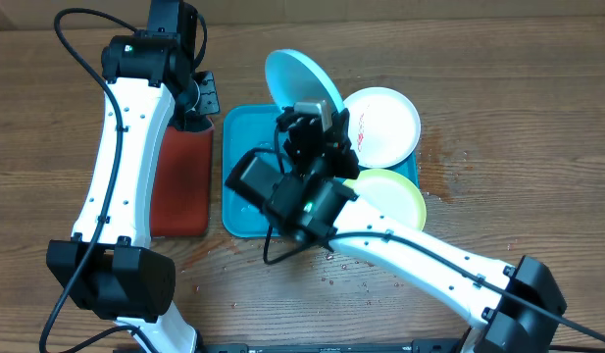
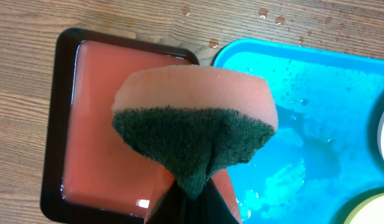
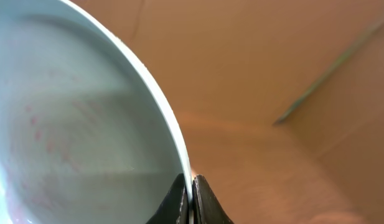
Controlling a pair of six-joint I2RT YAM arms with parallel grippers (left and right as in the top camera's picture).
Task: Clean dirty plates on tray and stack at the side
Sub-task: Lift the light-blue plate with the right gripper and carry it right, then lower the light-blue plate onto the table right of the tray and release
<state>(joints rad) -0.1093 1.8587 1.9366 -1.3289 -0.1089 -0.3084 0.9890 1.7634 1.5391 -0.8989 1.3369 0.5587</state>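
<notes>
Over tray [image 1: 241,137] edge, right gripper [image 3: 192,186] pinching pale blue plate [image 3: 73,124]

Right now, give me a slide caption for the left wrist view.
Left gripper pinches an orange-and-green sponge over the red tray, wet blue tray alongside.

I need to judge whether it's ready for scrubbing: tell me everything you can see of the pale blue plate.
The pale blue plate is round, shallow and looks like glossy plastic. It is held steeply tilted over the far end of the blue tray, reaching past the rim. Its lower edge is hidden behind the arm. The right gripper pinches its rim, jaws shut on the edge. The right wrist view shows faint reddish smears across its inner face, so it looks uncleaned.
</notes>
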